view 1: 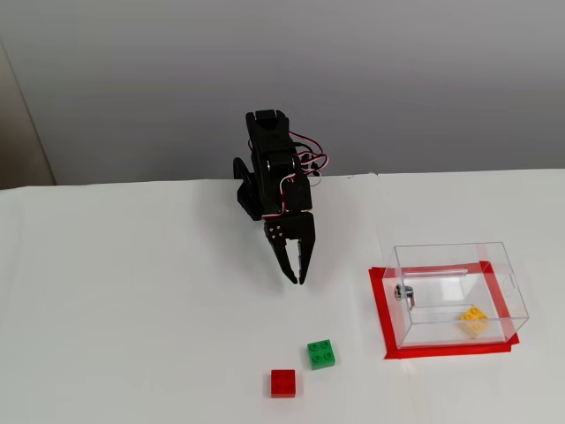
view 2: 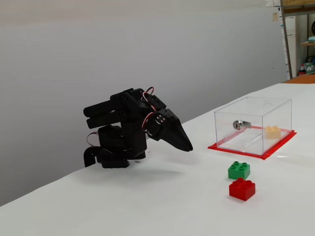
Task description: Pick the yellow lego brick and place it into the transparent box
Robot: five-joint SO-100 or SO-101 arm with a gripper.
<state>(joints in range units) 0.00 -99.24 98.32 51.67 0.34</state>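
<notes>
Small square yellow lego brick (view 1: 473,319) lying inside clear plastic rectangular box (view 1: 503,281), near front-right corner in a fixed view, studs up, edges turned diagonal to box walls; square, no long axis. Box on red taped rectangle (view 1: 380,309). Black two-finger gripper (view 1: 295,280) empty, tips nearly together, pointing down above white table (view 1: 132,300). Green brick (view 1: 320,353) and red brick (view 1: 283,382) apart in front.

The arm (view 1: 269,172) is matte black, blocky plastic with red and white wires looping just behind the gripper (view 1: 295,279), whose two fingers taper to points.
</notes>
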